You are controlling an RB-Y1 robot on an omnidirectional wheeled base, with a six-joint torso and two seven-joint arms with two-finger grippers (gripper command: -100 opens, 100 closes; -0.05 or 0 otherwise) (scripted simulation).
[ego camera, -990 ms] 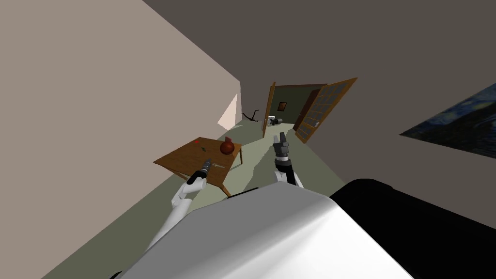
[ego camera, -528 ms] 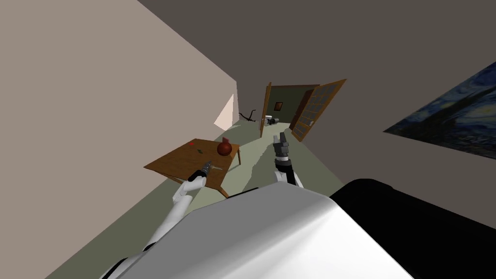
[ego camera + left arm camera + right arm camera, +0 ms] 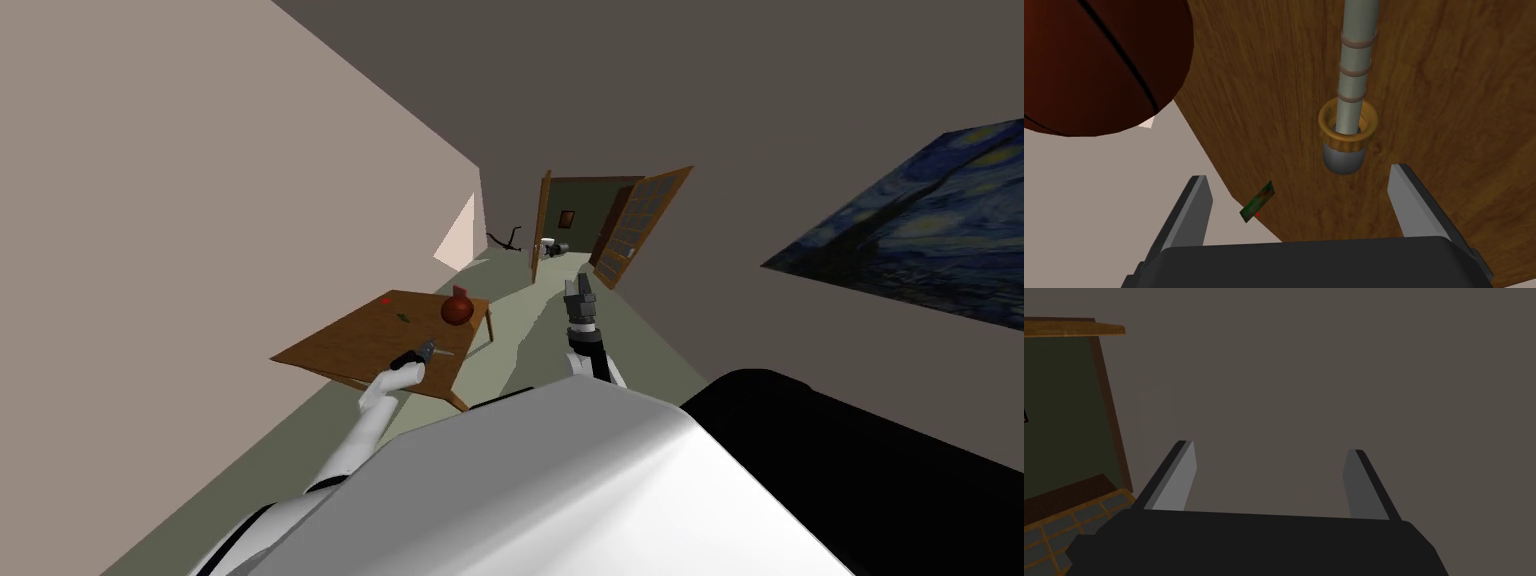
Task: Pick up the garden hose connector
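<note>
Presently, the left end effector (image 3: 1298, 175) hovers wide open over the brown wooden desk (image 3: 1449, 75), the grey ribbed, tan-collared garden hose connector (image 3: 1351, 90) lying just beyond its fingertips: approach judged nearly complete, grasp and lift outstanding.

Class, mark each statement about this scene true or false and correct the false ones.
1. The left tool is open. True.
2. The hose connector is clamped between its fingers. False: it lies on the wooden table, beyond the fingertips.
3. A tan ring circles the connector. True.
4. The right tool is shut. False: it is open.
5. The dark red vase stands on the floor. False: it stands on the table.
</note>
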